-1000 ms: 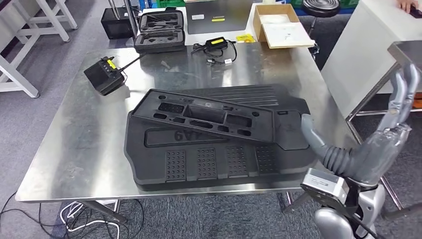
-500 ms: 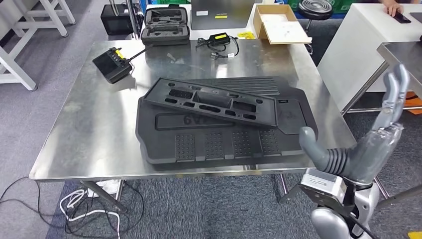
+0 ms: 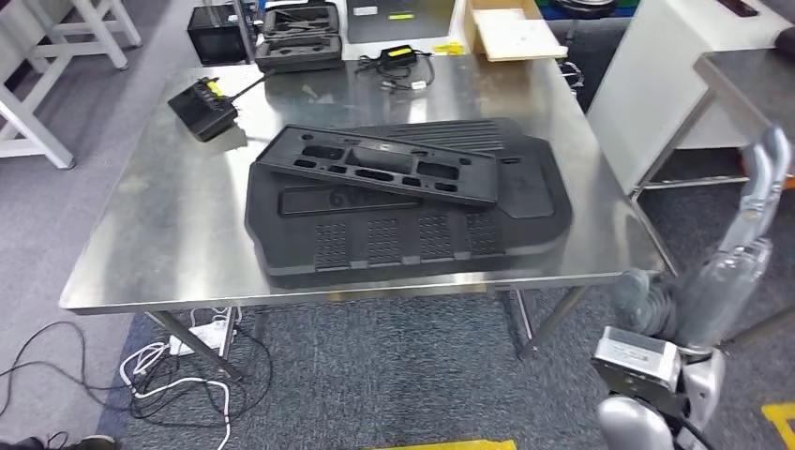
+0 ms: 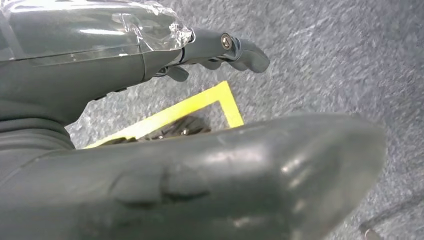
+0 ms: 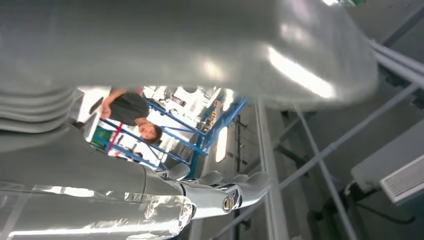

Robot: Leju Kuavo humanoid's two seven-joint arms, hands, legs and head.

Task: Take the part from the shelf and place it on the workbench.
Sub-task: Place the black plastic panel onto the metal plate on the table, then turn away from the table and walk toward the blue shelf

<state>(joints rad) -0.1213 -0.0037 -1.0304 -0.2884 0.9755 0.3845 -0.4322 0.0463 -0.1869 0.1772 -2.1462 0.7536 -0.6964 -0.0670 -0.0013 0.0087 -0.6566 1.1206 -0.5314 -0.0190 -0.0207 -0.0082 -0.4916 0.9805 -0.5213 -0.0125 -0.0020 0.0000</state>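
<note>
Camera pulled back since earlier | right hand (image 3: 727, 272) empty, fingers up, off tabletop (image 3: 169, 225) at 4 o'clock | left hand (image 4: 150, 125) holds nothing | part (image 3: 380, 165) rests on black panel (image 3: 412, 234)

motion blur smears the right hand (image 3: 741, 272) beside the bench (image 3: 169, 253); the flat black part (image 3: 375, 167) hides much of the large tray (image 3: 412, 248) beneath; a cardboard box (image 3: 511, 33) is cropped by the frame's top edge.

Our right hand (image 3: 727, 272) is raised at our right side, fingers (image 3: 764, 183) straight and pointing up, thumb (image 3: 642, 291) out sideways, holding nothing. Our left hand (image 4: 150, 55) hangs low, fingers (image 4: 235, 47) slightly curled, nothing in it.
</note>
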